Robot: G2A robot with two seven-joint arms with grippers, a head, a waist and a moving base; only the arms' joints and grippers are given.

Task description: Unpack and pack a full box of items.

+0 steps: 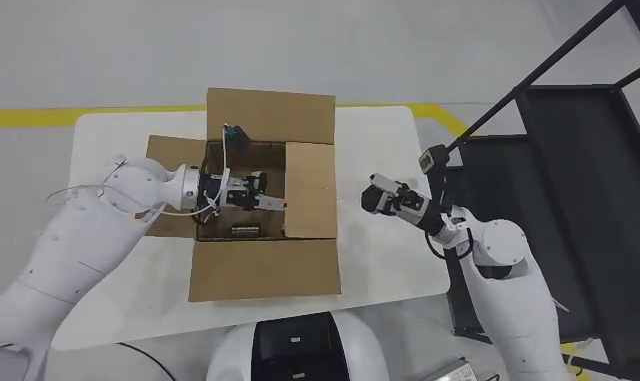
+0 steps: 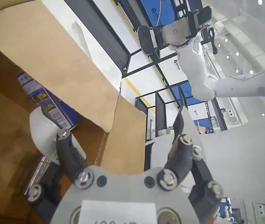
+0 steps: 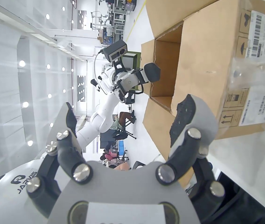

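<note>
An open cardboard box (image 1: 265, 269) stands mid-table with its right flap folded inward over the opening and its other flaps spread outward. My left gripper (image 1: 272, 198) hangs inside the box opening, open, with nothing between its fingers (image 2: 41, 127). Just beyond it, a blue-and-purple printed carton (image 2: 46, 99) leans against the inner box wall (image 2: 53, 54), and a metallic cylinder (image 2: 38, 171) lies on the box floor. From above, the blue carton (image 1: 237, 136) is hidden under the right flap and a dark cylinder (image 1: 245, 229) sits at the near side. My right gripper (image 1: 369, 196) hovers open and empty over the table, right of the box (image 3: 204, 59).
The white table (image 1: 390, 271) has bare room to the right of and in front of the box. A black metal rack (image 1: 560, 181) stands close against the table's right side. The box's right flap (image 1: 310, 189) lies between the two grippers.
</note>
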